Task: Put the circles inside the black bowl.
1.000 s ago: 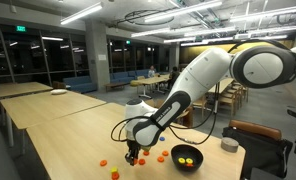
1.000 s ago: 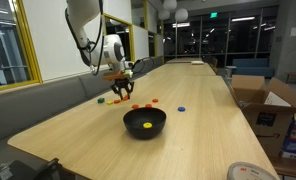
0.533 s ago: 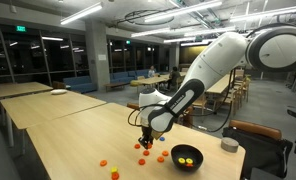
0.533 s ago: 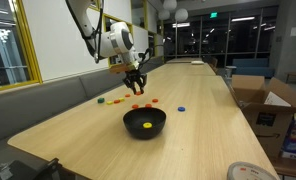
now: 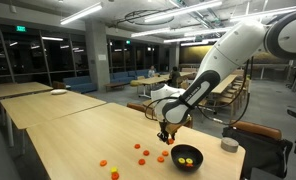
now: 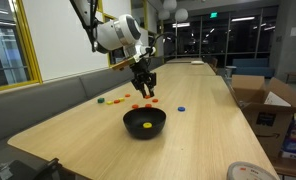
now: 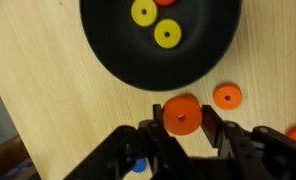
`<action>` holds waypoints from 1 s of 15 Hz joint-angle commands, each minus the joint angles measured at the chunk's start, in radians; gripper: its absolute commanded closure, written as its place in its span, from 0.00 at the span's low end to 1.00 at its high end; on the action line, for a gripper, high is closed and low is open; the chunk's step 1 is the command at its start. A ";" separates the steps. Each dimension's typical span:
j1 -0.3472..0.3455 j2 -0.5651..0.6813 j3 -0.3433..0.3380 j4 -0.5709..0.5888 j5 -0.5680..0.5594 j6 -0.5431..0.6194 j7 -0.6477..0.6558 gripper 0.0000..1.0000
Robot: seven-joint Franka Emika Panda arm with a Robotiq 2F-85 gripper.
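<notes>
My gripper (image 7: 181, 128) is shut on one orange circle (image 7: 181, 113) and holds it above the table, just short of the black bowl's rim. The glossy black bowl (image 7: 106, 48) holds two yellow circles (image 7: 167, 35) and one orange circle at the top edge of the wrist view. In both exterior views the gripper (image 5: 166, 134) (image 6: 145, 89) hangs above the table beside the bowl (image 5: 187, 163) (image 6: 131, 121). Several orange circles (image 5: 141, 148) lie loose on the wood, one (image 7: 227, 96) off to the side of the gripper. More circles (image 6: 114, 99) lie behind the bowl.
A blue disc (image 6: 181, 109) lies on the long wooden table (image 6: 198, 120) past the bowl. A small grey round thing (image 5: 229, 145) stands near the table's corner. Cardboard boxes (image 6: 273, 110) stand off the table's side. A white plate (image 6: 250, 172) sits far off on the tables.
The gripper has risen from the table with the orange circle in its fingers and has moved sideways toward the black bowl.
</notes>
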 commanded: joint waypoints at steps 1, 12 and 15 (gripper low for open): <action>-0.047 -0.056 0.042 -0.025 0.003 -0.168 -0.012 0.82; -0.215 -0.078 0.146 -0.034 0.210 -0.252 -0.325 0.18; -0.239 -0.086 0.148 -0.037 0.254 -0.257 -0.360 0.00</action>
